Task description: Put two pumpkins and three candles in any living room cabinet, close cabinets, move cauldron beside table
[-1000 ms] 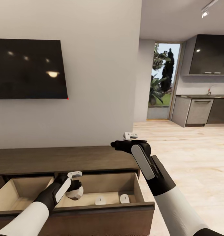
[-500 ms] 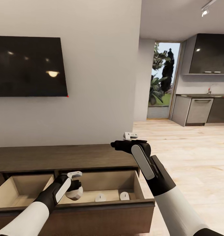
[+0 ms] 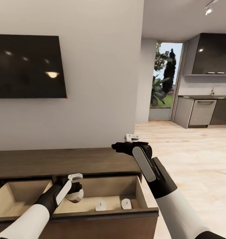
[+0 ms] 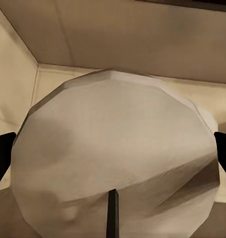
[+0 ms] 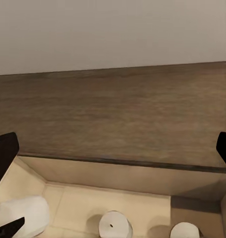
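- Left gripper [image 3: 75, 192]: inside the open right-hand drawer of the cabinet [image 3: 60, 161], its dark fingers pinching a pale candle [image 3: 75, 196] from both sides; in the left wrist view the candle [image 4: 113, 158] sits between the two finger tips, above the tan drawer floor.
- Two more candles [image 3: 100, 205] [image 3: 126, 203]: upright on the drawer floor near its front wall, apart from each other and from the held one; seen too from the right wrist [image 5: 116, 225] [image 5: 187, 231].
- Right gripper [image 3: 119, 147]: above the cabinet's right end, fingers spread wide, holding nothing.
- Left-hand drawer [image 3: 13, 199]: also open.
- Wall-mounted television [image 3: 27, 66]: above the cabinet.
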Controlling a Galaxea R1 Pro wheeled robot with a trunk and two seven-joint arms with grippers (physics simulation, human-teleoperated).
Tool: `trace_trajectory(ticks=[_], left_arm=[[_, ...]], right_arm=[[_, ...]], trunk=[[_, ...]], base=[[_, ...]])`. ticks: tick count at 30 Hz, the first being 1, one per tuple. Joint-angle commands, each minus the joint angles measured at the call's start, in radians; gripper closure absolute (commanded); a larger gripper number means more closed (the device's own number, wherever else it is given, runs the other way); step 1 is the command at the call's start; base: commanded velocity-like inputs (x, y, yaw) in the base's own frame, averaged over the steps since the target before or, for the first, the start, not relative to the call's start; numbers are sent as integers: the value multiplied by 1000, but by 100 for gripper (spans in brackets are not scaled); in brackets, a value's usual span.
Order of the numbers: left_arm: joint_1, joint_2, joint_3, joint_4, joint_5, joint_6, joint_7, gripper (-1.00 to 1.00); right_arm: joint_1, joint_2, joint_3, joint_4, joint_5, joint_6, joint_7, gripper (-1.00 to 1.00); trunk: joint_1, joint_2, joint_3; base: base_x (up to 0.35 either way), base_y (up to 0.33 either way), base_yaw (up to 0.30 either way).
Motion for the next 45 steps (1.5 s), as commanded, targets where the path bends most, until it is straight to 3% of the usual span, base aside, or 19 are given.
trace_trajectory(ticks=[1,9,15,24,34,45], left_arm=[[-1,1,-7,-2,10,2,9,100],[-1,2,-7,-3,10,2,9,100],[-1,2,-7,-2,12,3,8,100],[-1,1,-7,-2,14,7,7,100],[-1,2,-8,1,14,7,7,100],[-1,3,-8,1,14,7,8,100]], right_arm=[[-1,0,1,-1,-10,2,-10,-100],[-1,0,1,-1,-10,1,-10,-100],[-1,0,1,-1,-10,2,-10,-100],[-1,0,1,-1,-10,2,-10,-100],[-1,0,1,-1,-10,2,-9,-100],[-1,-14,-11,-1,-12,1,-6,-100]], trunk=[[0,-1,-1],[0,-1,-1],[23,-43,-20],[23,-43,-20],[60,-111,-52],[65,-113,-94]], base=[[135,0,0],[115,0,0],[3,0,0],[0,0,0],[0,0,0],[0,0,0]])
